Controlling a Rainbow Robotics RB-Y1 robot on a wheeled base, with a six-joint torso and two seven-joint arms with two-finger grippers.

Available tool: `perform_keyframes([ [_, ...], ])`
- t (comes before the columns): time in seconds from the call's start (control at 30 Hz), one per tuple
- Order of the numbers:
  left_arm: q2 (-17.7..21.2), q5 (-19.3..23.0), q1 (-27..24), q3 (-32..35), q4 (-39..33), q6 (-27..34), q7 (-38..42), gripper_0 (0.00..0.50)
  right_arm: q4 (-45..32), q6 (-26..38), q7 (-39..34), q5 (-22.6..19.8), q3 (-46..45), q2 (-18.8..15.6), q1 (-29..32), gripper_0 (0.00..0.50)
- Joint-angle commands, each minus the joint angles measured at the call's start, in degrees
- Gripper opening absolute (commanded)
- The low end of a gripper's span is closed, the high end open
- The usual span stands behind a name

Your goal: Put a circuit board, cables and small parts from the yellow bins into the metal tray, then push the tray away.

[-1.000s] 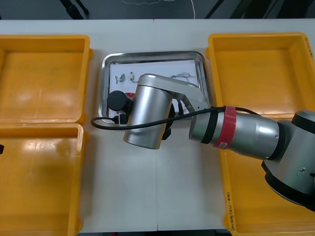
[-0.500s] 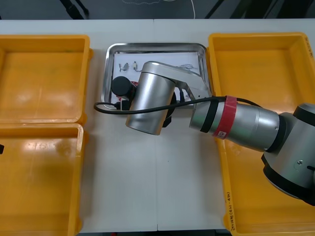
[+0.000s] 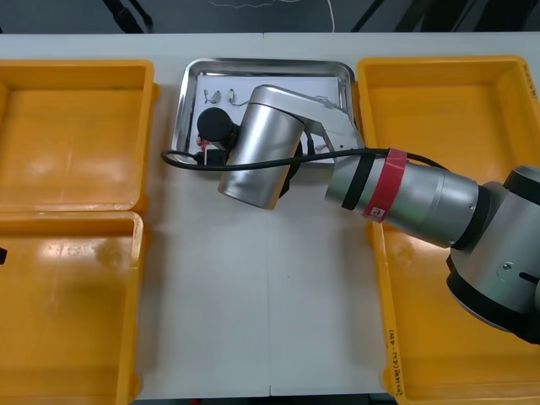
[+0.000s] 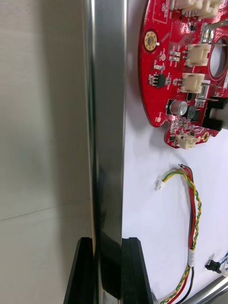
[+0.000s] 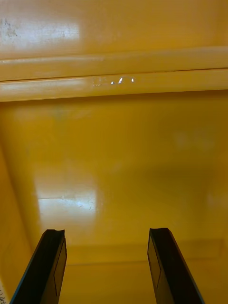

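Currently: bins (image 3: 76, 135) sit two along each side edge of the bench (image 3: 261, 295); the tray (image 3: 270, 64) lies between the far pair, close to the bench's far edge. Right arm (image 3: 405, 202) reaches in from the right side, and its silver wrist covers the near left part of the tray in the front view. Parts (image 3: 218, 94) lie in the tray's far left corner. Right gripper (image 4: 108, 244) is clamped on the tray's rim, with one finger outside over the bench, one inside, and the rim between them. Board (image 4: 185, 71) lies flat on the tray's white floor, just inside that same rim and farther along it from the fingers. Red and yellow cable (image 4: 192, 223) lies on the floor between the board and the fingers, apart from the rim and not touching the board. Left gripper (image 5: 107, 266) hangs over the floor of a bin with its fingers spread apart.
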Motion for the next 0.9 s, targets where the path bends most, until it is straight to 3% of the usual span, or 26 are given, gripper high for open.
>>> perform_keyframes([
  [0.03, 2.4, 0.46, 1.44, 0.17, -1.67, 0.36, -3.73, 0.5, 1.04, -2.43, 3.28, 2.55, -1.66, 1.73, -3.72, 0.0],
  [0.57, 2.4, 0.46, 1.44, 0.17, -1.67, 0.36, -3.73, 0.5, 3.15, -8.94, 6.09, 8.88, -1.66, 1.81, -3.72, 0.0],
  [0.9, 2.4, 0.46, 1.44, 0.17, -1.67, 0.36, -3.73, 0.5, 5.0, -9.82, 5.74, 10.99, -1.66, 1.81, -3.72, 0.0],
])
